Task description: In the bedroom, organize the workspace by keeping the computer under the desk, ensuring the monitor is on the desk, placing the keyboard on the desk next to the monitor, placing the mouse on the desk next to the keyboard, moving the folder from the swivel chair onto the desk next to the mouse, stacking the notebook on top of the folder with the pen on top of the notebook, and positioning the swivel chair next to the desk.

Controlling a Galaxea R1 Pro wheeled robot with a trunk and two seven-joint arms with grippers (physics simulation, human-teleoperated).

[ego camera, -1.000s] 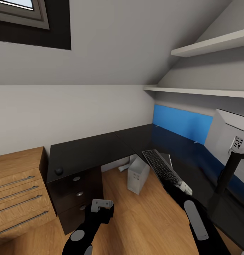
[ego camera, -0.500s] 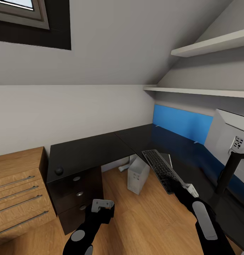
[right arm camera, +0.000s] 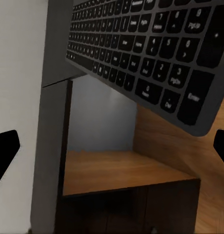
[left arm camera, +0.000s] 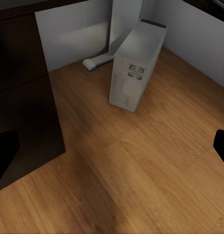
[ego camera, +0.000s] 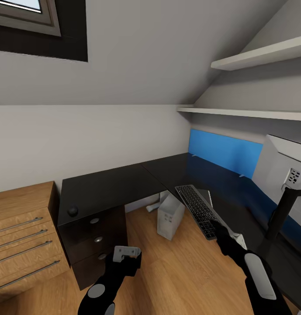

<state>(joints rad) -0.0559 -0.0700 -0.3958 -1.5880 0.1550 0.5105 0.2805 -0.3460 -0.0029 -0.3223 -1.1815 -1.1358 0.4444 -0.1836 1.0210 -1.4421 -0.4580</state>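
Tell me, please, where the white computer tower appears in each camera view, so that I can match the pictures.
Head view: the computer stands near the picture's centre, on the wooden floor by the desk's inner corner.
Left wrist view: upper centre, upright on the same floor.
Right wrist view: this camera looks at the keyboard, with floor below it.
Shared landmark: the wooden floor.

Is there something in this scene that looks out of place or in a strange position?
Yes. The keyboard lies askew at the front edge of the desk, one end sticking out past the edge over the floor. The right gripper is at its near end.
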